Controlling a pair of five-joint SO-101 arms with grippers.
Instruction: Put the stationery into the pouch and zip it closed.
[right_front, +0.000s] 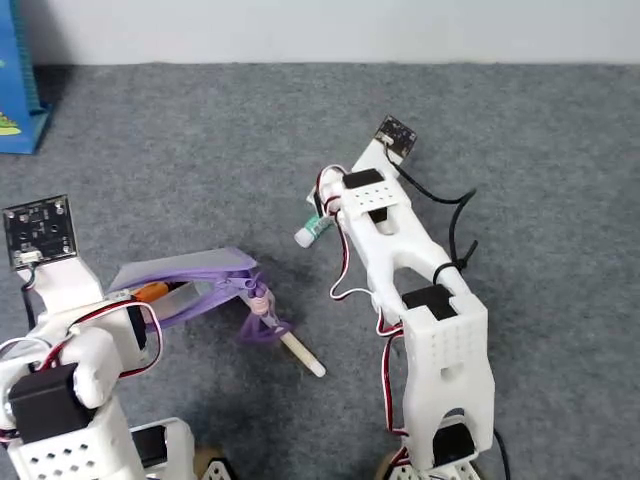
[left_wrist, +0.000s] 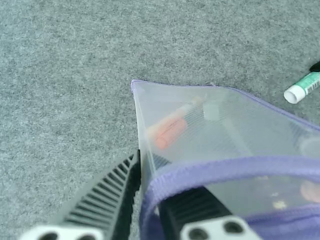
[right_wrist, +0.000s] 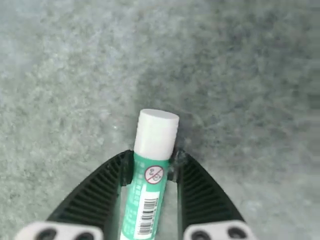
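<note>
A clear pouch (right_front: 190, 272) with purple zip trim is lifted off the grey carpet at the lower left, its edge pinched by my left gripper (right_front: 150, 300). In the left wrist view the gripper (left_wrist: 146, 169) is shut on the pouch (left_wrist: 215, 130), and an orange item (left_wrist: 170, 131) lies inside. The right gripper (right_front: 322, 222) sits mid-table, shut on a green glue stick (right_front: 312, 231) with a white cap. Up close, its fingers (right_wrist: 107, 187) clamp the glue stick (right_wrist: 154, 145) just above the carpet. The glue stick (left_wrist: 302, 89) also shows beyond the pouch.
A cream stick (right_front: 300, 354) with a purple piece (right_front: 262, 326) at its end lies on the carpet beside the pouch's far corner. A blue box (right_front: 18, 80) stands at the back left. A black cable (right_front: 452, 215) trails beside the right arm.
</note>
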